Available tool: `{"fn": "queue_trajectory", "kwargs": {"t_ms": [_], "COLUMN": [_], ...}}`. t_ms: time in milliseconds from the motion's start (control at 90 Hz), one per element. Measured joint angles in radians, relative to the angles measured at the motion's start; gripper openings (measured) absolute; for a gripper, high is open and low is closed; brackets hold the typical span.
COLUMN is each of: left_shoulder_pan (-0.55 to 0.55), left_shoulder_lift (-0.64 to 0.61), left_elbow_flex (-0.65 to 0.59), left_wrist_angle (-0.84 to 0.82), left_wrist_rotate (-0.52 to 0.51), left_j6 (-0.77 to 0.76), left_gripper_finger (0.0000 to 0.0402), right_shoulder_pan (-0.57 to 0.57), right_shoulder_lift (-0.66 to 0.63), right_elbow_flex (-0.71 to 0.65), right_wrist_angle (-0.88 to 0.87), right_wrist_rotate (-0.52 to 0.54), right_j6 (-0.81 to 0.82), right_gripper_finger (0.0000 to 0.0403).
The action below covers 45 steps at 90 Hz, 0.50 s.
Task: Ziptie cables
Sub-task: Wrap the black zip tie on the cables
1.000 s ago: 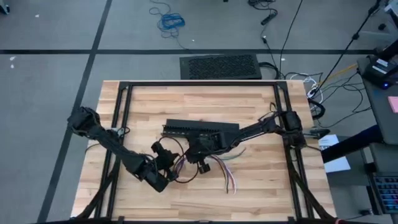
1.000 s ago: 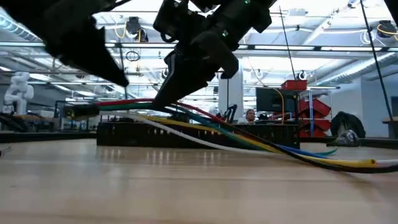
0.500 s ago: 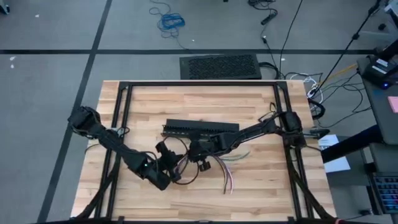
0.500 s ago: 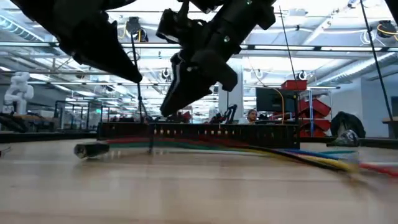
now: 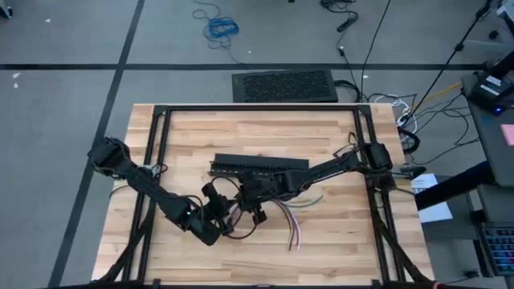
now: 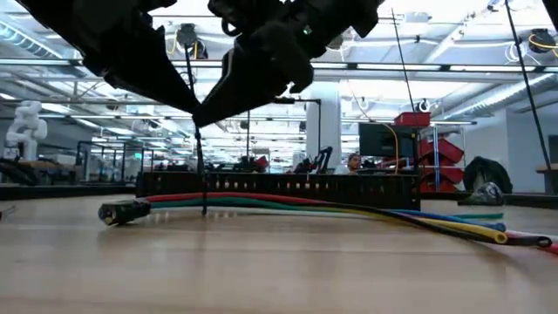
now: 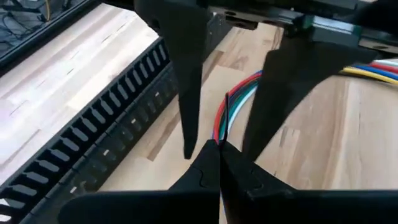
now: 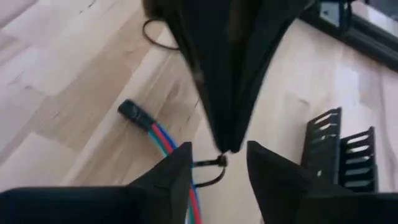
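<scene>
Two grippers meet over the wire bundle

Left gripper (image 7: pixel 219 147) has its two fingers pressed together into one point, and that point pinches a ziptie (image 6: pixel 202 174), a thin dark strip that stands nearly upright from the fingertips down to the cables (image 6: pixel 305 205) in the low view. In the right wrist view the strip curls into a small loop just below the pinch, beside the red, blue and green wires.

Right gripper (image 5: pixel 255 202) hangs directly opposite, jaws spread. Its fingers (image 7: pixel 186 74) come down on either side of the left gripper's closed tip and the strip, with the bundle running between them; they grip nothing that can be seen.

The cables lie flat on the table (image 5: pixel 193 128), near its middle. One end, capped by a short black plug (image 8: pixel 132 111), lies by the grippers, while the other end fans out into loose coloured tails towards the front edge in the high view. Whether the ziptie runs around the bundle or only stands beside it cannot be told.

Just behind the bundle lies a long black slotted bar (image 5: pixel 259 167), close to the wires but apart from them.
</scene>
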Motion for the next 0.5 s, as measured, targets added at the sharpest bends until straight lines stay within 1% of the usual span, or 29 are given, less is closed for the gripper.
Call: {"fn": "queue_trajectory", "kwargs": {"t_ms": [122, 378, 500], "left_shoulder_pan": [0.0, -0.001, -0.002], "left_shoulder_lift": [0.0, 0.001, 0.0], "left_elbow_flex": [0.0, 0.0, 0.0], "left_wrist_angle": [0.008, 0.019, 0.019], "left_wrist_rotate": [0.0, -0.002, -0.003], "left_j6": [0.0, 0.002, 0.002], "left_gripper_finger": [0.0, 0.0, 0.0], "right_shoulder_pan": [-0.011, -0.014, -0.016], "right_shoulder_lift": [0.012, 0.019, 0.019], "right_elbow_flex": [0.0, 0.0, 0.0], "right_wrist_angle": [0.026, 0.034, 0.03], "right_wrist_rotate": [-0.058, -0.063, -0.062], "right_j6": [0.038, 0.044, 0.044], "right_gripper_finger": [0.0089, 0.0015, 0.0006]}}
